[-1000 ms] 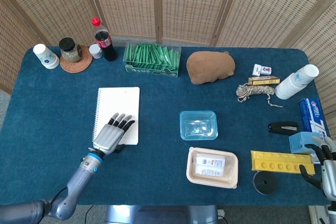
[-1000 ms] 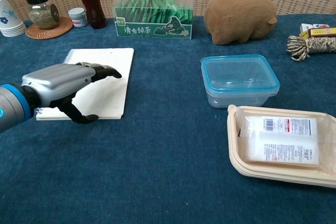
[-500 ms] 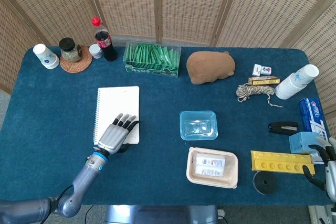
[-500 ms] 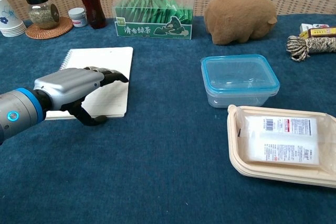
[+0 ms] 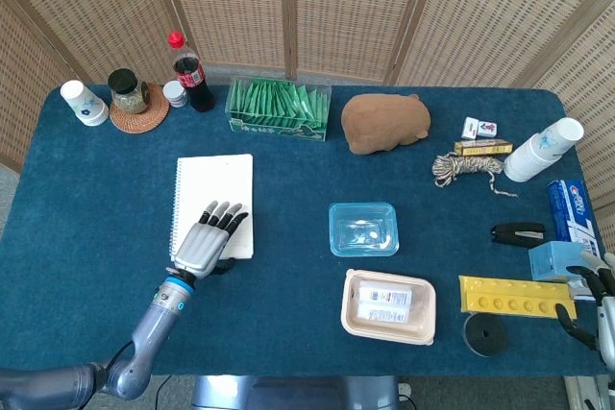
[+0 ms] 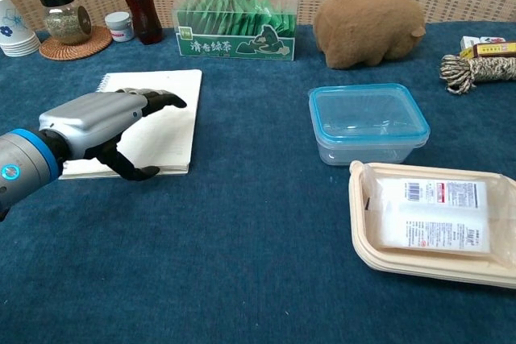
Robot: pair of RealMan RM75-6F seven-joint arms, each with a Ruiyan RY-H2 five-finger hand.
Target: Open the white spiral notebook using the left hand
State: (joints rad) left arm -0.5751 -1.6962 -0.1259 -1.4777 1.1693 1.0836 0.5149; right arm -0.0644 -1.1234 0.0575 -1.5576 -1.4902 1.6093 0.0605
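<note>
The white spiral notebook [image 5: 213, 197] [image 6: 165, 115] lies closed and flat on the blue table, its spiral along its left edge. My left hand [image 5: 204, 241] [image 6: 101, 122] hovers over the notebook's near part, fingers spread and pointing forward, thumb hooked down by the near edge. It holds nothing. My right hand [image 5: 602, 302] shows only at the right edge of the head view, near the table's front right corner, its fingers partly cut off.
A clear blue-rimmed box [image 5: 363, 229] [image 6: 368, 121] and a beige tray with a packet [image 5: 388, 306] [image 6: 437, 221] lie right of the notebook. A green tea box [image 5: 277, 108], cola bottle [image 5: 191, 72], jar [image 5: 127, 91], cups [image 5: 84, 103] and brown plush [image 5: 385, 123] line the back.
The left hand has moved slightly forward with the notebook, and the notebook has slid a little farther away and to the left. The cover stays flat.
</note>
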